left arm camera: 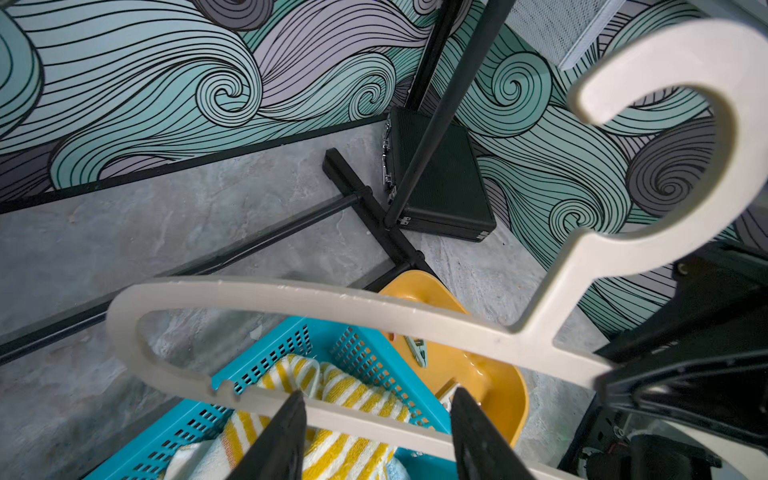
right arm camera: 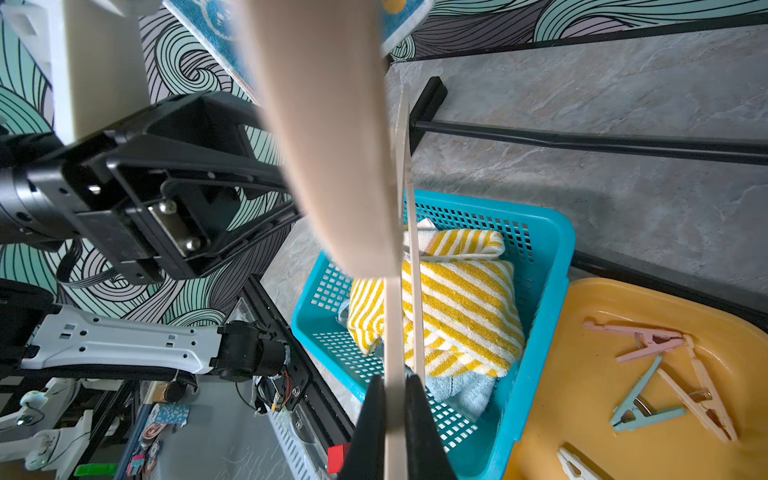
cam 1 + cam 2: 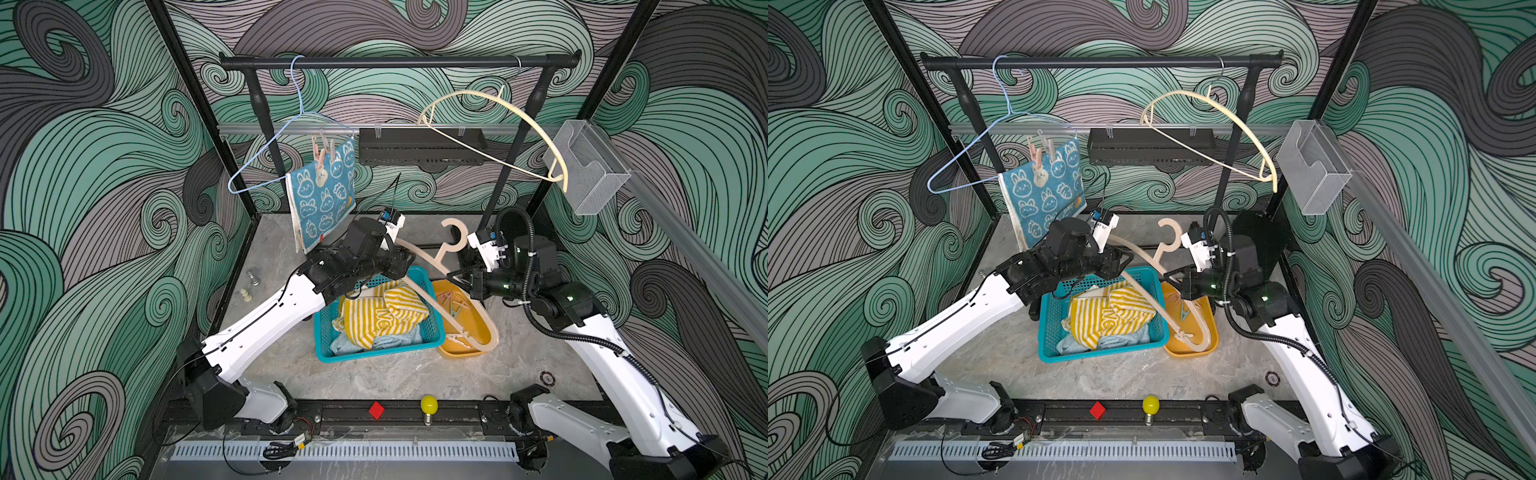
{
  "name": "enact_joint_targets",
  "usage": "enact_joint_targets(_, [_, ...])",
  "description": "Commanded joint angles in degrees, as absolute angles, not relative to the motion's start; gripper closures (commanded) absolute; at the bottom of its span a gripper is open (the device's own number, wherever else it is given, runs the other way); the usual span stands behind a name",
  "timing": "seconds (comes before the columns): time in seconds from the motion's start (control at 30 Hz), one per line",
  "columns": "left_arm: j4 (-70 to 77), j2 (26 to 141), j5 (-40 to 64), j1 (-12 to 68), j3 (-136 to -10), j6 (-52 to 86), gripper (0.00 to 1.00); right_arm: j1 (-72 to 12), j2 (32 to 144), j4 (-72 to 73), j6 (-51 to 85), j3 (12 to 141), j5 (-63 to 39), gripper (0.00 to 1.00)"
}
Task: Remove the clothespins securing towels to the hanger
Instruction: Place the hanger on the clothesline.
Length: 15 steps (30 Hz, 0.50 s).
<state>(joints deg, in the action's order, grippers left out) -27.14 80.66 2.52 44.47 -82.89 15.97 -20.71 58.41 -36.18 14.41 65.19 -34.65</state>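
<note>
A beige hanger (image 3: 440, 257) slants over the teal basket (image 3: 374, 355), and my right gripper (image 2: 395, 378) is shut on its thin edge near the neck. My left gripper (image 1: 378, 392) is open, its fingers straddling the hanger's lower bar (image 1: 374, 419) without pinching it. In the basket lie a yellow striped towel (image 3: 386, 316) and a pale-blue towel (image 3: 395, 340). Loose clothespins (image 2: 648, 340) sit in the yellow tub (image 3: 473, 328). At the back, a bunny towel (image 3: 322, 199) hangs from a blue wire hanger (image 3: 266, 148), pinned by clothespins (image 3: 322, 156).
The black rail (image 3: 395, 62) also carries a bare cream hanger (image 3: 519, 116). Its base bars cross the floor beside a black case (image 1: 440, 183). A grey mesh box (image 3: 590, 166) hangs on the right wall. A red block (image 3: 376, 410) and a yellow bulb (image 3: 429, 404) sit at the front edge.
</note>
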Motion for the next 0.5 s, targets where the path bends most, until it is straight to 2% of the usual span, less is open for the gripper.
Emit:
enact_joint_targets(0.0, [-25.3,82.6,7.5,45.0,-86.0,12.9,0.47,-21.7,58.2,-34.8,14.8,65.0,-34.2,1.00])
enact_joint_targets(0.47, [-26.5,90.6,3.0,48.9,-93.9,8.7,0.52,-23.5,61.2,-33.6,16.5,65.2,-32.6,1.00])
